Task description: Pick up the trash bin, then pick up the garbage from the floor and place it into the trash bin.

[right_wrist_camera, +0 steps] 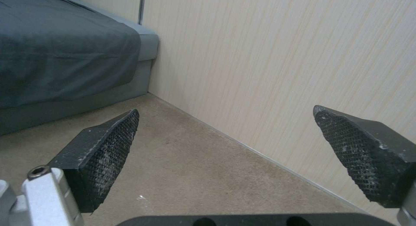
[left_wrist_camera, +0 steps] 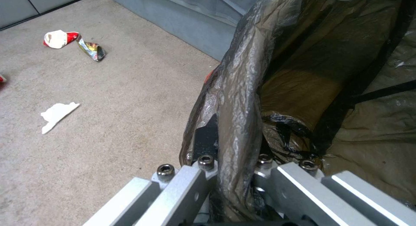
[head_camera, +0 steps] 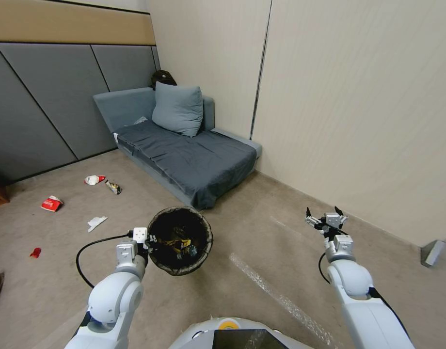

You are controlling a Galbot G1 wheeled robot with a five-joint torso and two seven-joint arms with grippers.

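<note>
Held above the carpet by the left gripper (head_camera: 151, 240), jaws clamped on its rim: trash bin (head_camera: 180, 241) — round, black-lined (wrappers inside). Scattered to its left: garbage (head_camera: 52, 203). Right gripper (head_camera: 325, 219) raised near the wall — jaws wide.

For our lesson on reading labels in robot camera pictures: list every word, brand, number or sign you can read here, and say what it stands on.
No text can be read in any view.
Red-and-white packet: white print, too blurred to read.
Crumpled red-and-white packet: no legible print.
Shiny snack wrapper: pattern only, too small to read.
Wrappers inside the trash bin, held by the left gripper: too small to read.
</note>
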